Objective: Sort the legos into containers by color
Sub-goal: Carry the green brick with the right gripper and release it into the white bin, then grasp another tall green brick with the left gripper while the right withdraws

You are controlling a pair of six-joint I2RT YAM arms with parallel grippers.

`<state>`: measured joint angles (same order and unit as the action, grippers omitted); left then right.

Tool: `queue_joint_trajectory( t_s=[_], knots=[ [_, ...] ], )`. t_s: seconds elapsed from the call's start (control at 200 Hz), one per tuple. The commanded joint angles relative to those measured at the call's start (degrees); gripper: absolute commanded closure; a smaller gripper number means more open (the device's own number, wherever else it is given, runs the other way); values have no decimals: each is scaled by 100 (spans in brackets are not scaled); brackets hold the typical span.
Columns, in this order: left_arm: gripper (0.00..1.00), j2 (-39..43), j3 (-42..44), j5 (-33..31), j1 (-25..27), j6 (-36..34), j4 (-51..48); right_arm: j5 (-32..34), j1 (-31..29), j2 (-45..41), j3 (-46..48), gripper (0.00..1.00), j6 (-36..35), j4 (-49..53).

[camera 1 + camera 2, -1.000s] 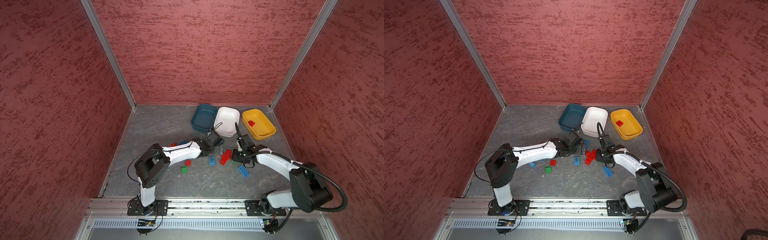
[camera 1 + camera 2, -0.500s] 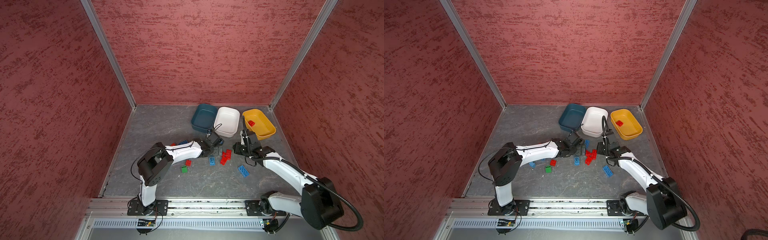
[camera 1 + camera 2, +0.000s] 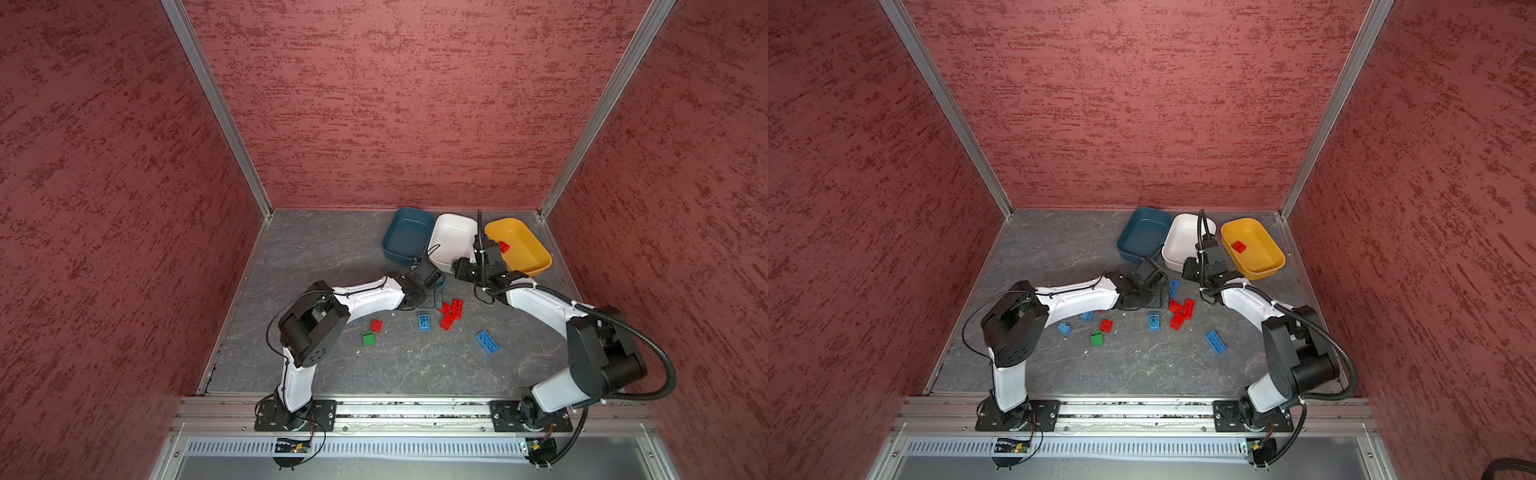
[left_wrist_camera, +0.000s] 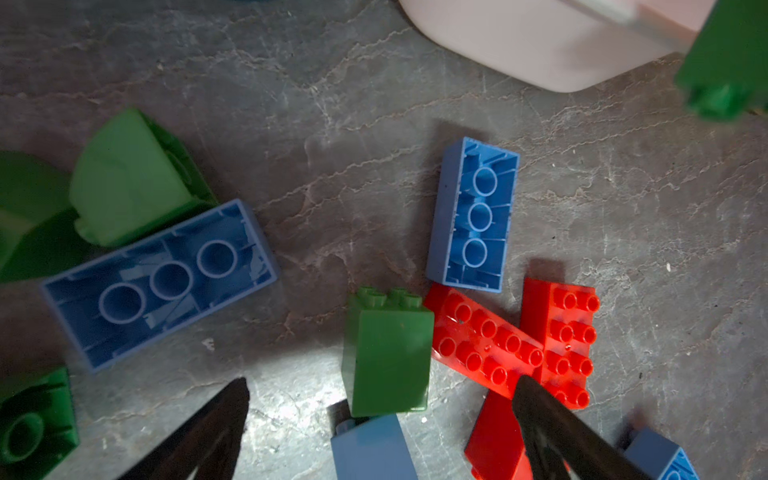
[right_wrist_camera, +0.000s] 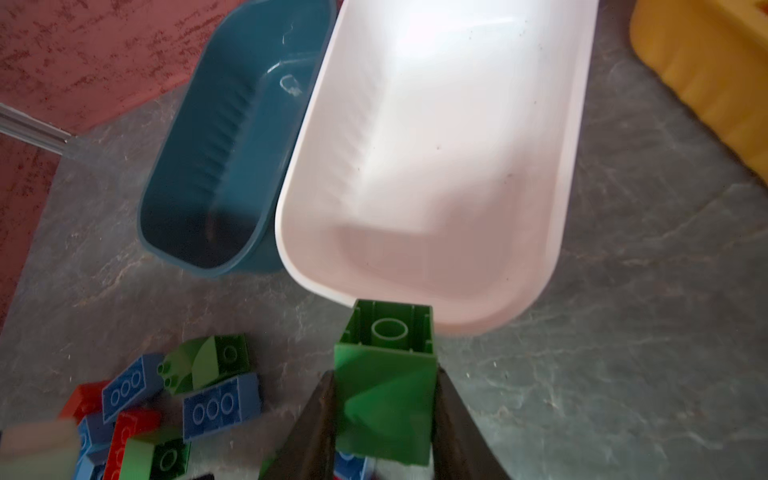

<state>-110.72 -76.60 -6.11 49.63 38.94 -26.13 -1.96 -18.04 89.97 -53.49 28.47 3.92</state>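
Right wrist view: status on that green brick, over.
Right gripper shut on green brick, at white tub's near rim. Left gripper open, over loose bricks. Nothing between brick and tub.

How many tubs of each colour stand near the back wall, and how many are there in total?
Dark teal tub: 1
White tub: 1
Yellow-orange tub: 1
Total: 3
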Motion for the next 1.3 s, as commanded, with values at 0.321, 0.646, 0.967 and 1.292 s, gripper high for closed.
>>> queue_joint_trajectory(
  t_s=[0.321, 0.646, 0.967, 1.292],
  knots=[
    [1, -372, -325, 212, 25, -176, -343, -262, 337, 1195, -1567, 51, -206, 221],
    [0, -521, -435, 316, 28, -255, -452, -777, 338, 610, -1172, 28, -259, 271],
    [19, -656, -501, 586, 26, -386, -508, -42, 337, -722, -131, 1, 214, 318],
    [43, -918, -764, 416, 27, -345, -763, 223, 346, -1972, 971, 1, -218, 209]
  ],
)
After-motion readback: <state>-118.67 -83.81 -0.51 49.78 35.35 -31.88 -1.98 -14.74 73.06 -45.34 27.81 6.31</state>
